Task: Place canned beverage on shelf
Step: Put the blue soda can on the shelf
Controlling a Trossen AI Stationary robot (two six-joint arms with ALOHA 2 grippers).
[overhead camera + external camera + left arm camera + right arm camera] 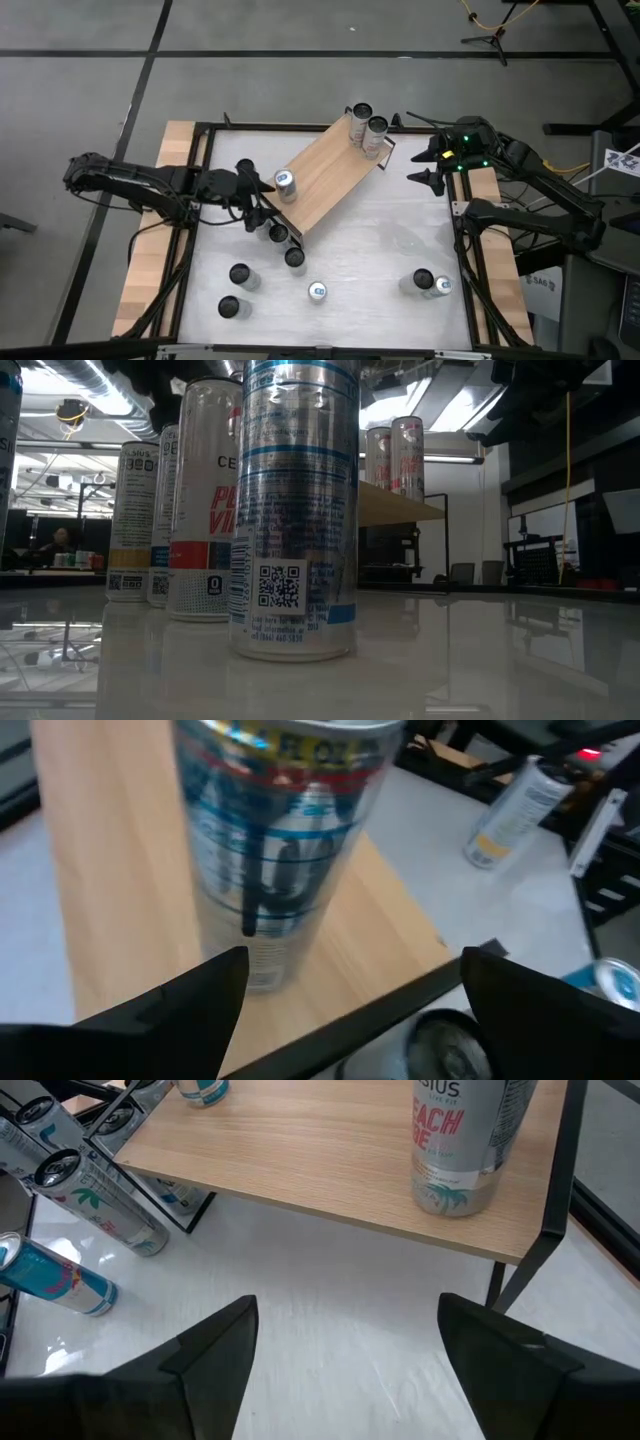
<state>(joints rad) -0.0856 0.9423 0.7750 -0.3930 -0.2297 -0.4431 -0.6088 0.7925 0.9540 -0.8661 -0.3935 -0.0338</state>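
From above, we see the left gripper, fingers spread wide, beside a can standing on the shelf. At table level, near cans hide most of it. Right gripper: fingers apart, holding nothing, before the light-brown board.

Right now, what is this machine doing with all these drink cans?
A two-armed robot is stocking cans onto a wooden shelf lying slantwise on the white table. The left end effector is at the shelf's near end, fingers open on either side of a blue and silver can that stands on the board, not gripping it. Two more cans stand at the far end. The right end effector waits open beside that end, holding nothing. Several cans are on the table.
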